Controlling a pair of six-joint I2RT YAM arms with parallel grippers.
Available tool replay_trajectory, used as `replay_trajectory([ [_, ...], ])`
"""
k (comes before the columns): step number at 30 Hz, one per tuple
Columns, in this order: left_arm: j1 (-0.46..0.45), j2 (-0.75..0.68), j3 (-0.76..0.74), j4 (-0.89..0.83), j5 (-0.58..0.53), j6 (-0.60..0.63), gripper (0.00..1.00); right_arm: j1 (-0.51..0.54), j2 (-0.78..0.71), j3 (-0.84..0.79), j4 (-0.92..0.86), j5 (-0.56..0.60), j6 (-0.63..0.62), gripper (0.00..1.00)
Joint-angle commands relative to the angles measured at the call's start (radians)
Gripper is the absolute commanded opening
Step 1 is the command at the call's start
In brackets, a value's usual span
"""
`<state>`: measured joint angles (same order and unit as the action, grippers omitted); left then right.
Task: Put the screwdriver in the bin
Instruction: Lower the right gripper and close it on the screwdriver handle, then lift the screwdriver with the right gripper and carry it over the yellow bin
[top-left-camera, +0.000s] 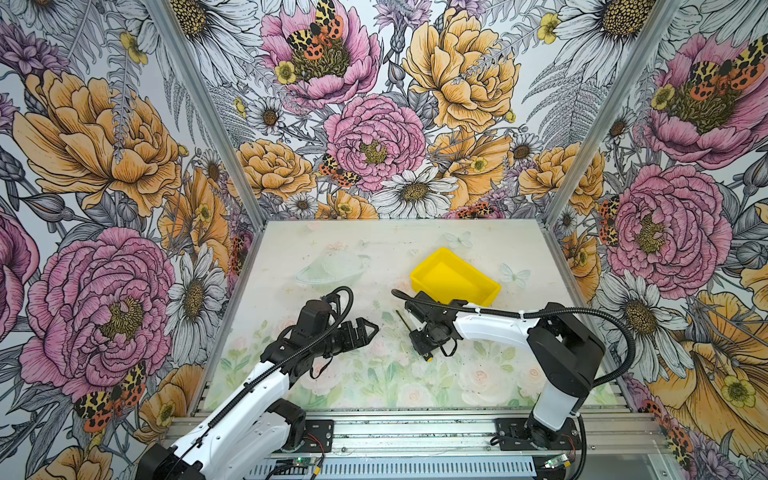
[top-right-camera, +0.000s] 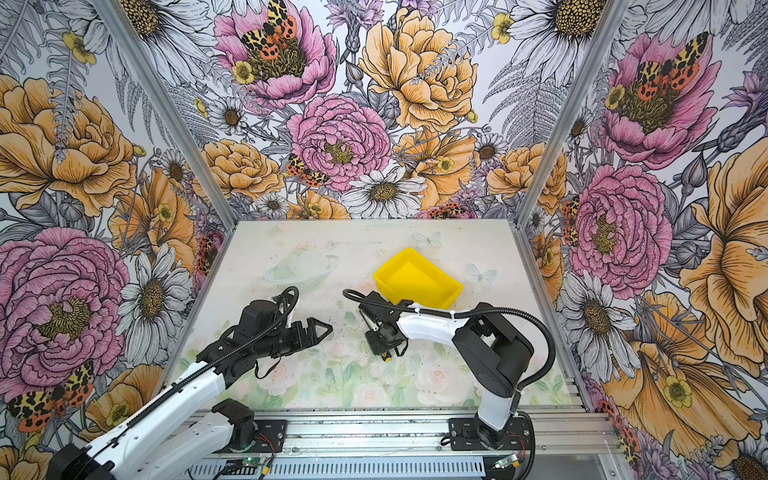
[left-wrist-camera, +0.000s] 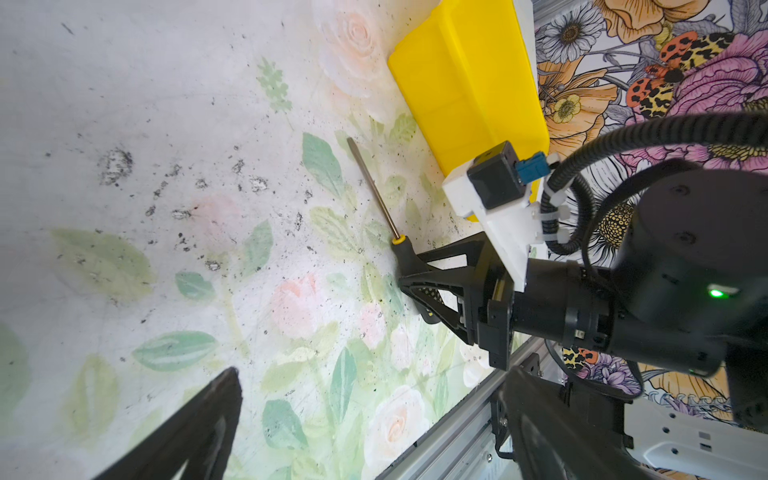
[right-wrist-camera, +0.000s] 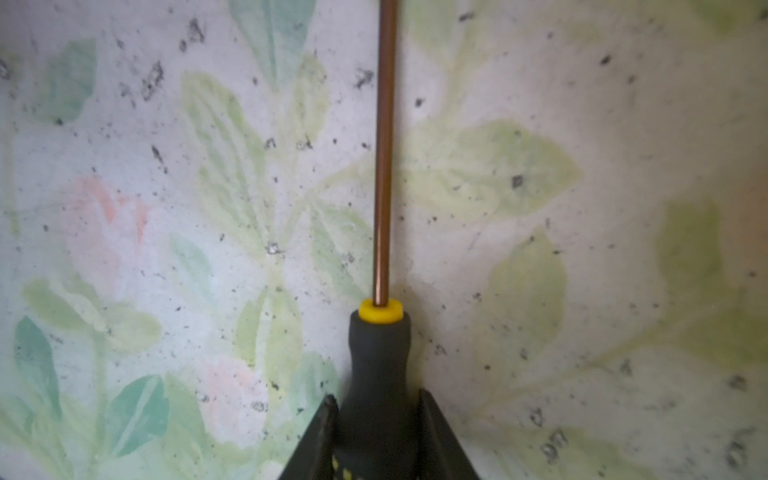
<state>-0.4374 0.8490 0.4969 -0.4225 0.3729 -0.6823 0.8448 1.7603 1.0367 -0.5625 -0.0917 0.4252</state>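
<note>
Right hand (right-wrist-camera: 376, 409) closed tight on the screwdriver (right-wrist-camera: 379, 357) handle. Tool looks flat on the worktop (top-left-camera: 332, 257), near the bin (top-left-camera: 455, 276), not in it. Bin empty. Left hand (top-left-camera: 371, 328) open, idle. Grasp made; lift, carry and release remain.

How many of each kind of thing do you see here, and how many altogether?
Screwdriver: 1
Yellow bin: 1
Robot grippers: 2, the left gripper and the right gripper
Total: 4
</note>
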Motion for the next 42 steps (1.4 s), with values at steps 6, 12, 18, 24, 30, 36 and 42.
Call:
replay_trajectory([
  [6, 0.027, 0.011, 0.024, 0.002, -0.046, 0.037, 0.99, -0.003, -0.056, 0.017, -0.005, -0.011, -0.029, 0.04],
  [12, 0.02, 0.018, 0.055, 0.051, -0.042, 0.073, 0.99, -0.04, -0.127, 0.059, -0.012, -0.026, -0.026, 0.0],
  [18, -0.009, -0.005, 0.067, 0.119, -0.039, 0.09, 0.99, -0.112, -0.216, 0.134, -0.057, -0.011, -0.047, 0.0],
  [24, -0.064, 0.066, 0.138, 0.157, -0.05, 0.137, 0.99, -0.221, -0.241, 0.256, -0.16, -0.025, -0.153, 0.0],
  [30, -0.131, 0.144, 0.224, 0.163, -0.084, 0.192, 0.99, -0.358, -0.224, 0.339, -0.241, -0.03, -0.27, 0.0],
  [36, -0.174, 0.264, 0.29, 0.217, -0.084, 0.206, 0.99, -0.468, -0.186, 0.333, -0.249, -0.029, -0.327, 0.0],
  [42, -0.22, 0.414, 0.387, 0.258, -0.084, 0.21, 0.99, -0.512, -0.104, 0.349, -0.246, -0.025, -0.365, 0.0],
])
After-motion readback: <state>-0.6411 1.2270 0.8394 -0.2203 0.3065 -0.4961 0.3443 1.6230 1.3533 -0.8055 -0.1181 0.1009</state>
